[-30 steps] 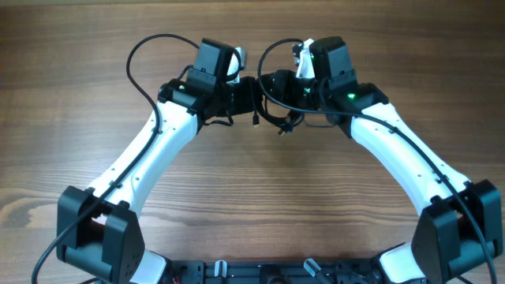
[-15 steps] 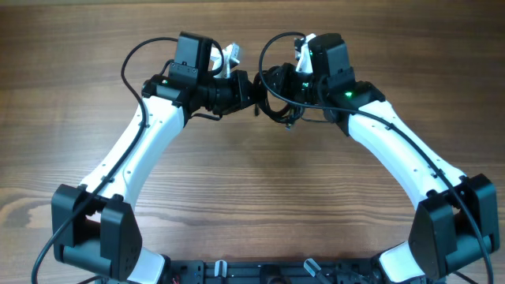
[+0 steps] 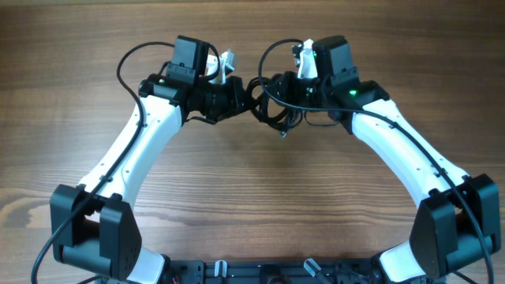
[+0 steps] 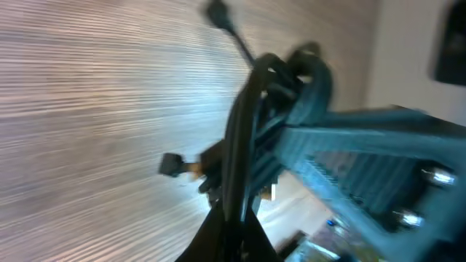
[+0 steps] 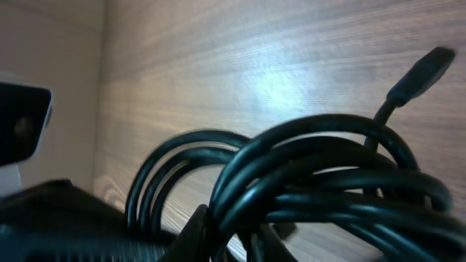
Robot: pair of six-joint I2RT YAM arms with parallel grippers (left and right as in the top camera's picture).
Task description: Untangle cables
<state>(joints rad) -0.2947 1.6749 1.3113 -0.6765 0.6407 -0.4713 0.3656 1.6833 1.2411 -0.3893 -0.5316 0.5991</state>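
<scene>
The cables (image 3: 272, 106) are a knotted bundle of thin black cords held in the air between my two grippers at the far middle of the table. My left gripper (image 3: 246, 95) is shut on strands of the bundle (image 4: 244, 153); a plug end (image 4: 172, 164) hangs free and another (image 4: 216, 11) sticks up. My right gripper (image 3: 276, 88) is shut on looped strands (image 5: 306, 182); one plug (image 5: 426, 69) juts up at the right. A plug also dangles below the bundle (image 3: 282, 132).
The wooden table (image 3: 252, 197) lies under both arms. The arms' own thicker black wires arch above each wrist (image 3: 142, 59), (image 3: 272, 49). The arm bases (image 3: 95, 237), (image 3: 454, 229) stand at the near corners.
The left arm has turned a little at the wrist, its gripper still on the bundle. The bundle has shifted slightly. The right arm has barely moved.
</scene>
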